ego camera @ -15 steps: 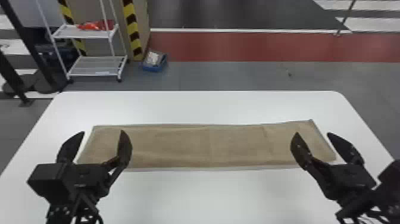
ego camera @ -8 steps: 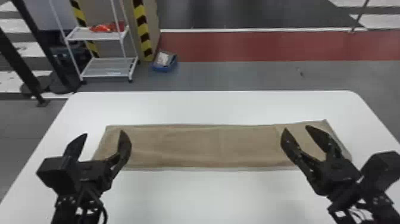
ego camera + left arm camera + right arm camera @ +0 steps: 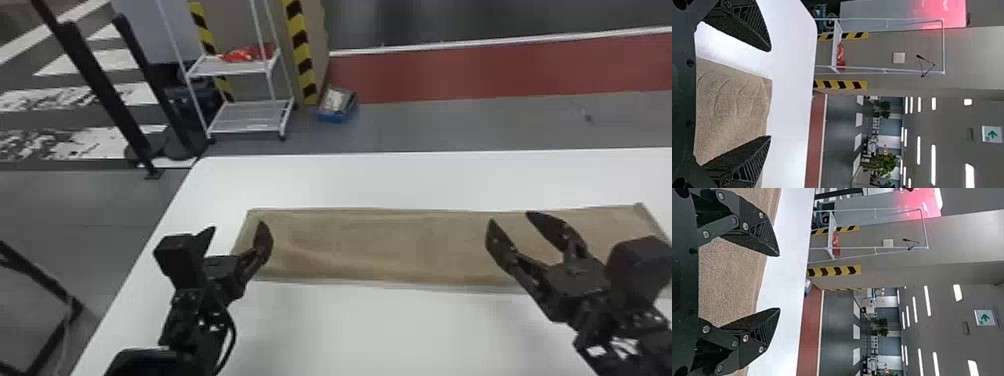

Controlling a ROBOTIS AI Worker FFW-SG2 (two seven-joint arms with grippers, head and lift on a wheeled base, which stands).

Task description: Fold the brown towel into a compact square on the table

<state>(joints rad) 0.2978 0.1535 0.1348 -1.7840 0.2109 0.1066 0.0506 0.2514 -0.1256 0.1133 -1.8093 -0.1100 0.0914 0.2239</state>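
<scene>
Stretching from side to side, the brown towel (image 3: 375, 245) is laid out as a long, narrow strip on the white table (image 3: 350, 330). Shallow creases are shown near its left end, and its far right corner is drawn out to a small point. By that left end, the left gripper (image 3: 236, 229) is held with its fingers parted and nothing gripped. Over the towel's right half, the right gripper (image 3: 512, 219) is held likewise, its fingers partly open and empty. In both wrist views, brown cloth is seen in the gap between the fingers. Past the table's far edge, a white wire shelf (image 3: 230, 73) is stood on the floor with a red item (image 3: 240, 55) placed on it, and a blue box (image 3: 337, 118) is set just beside it
</scene>
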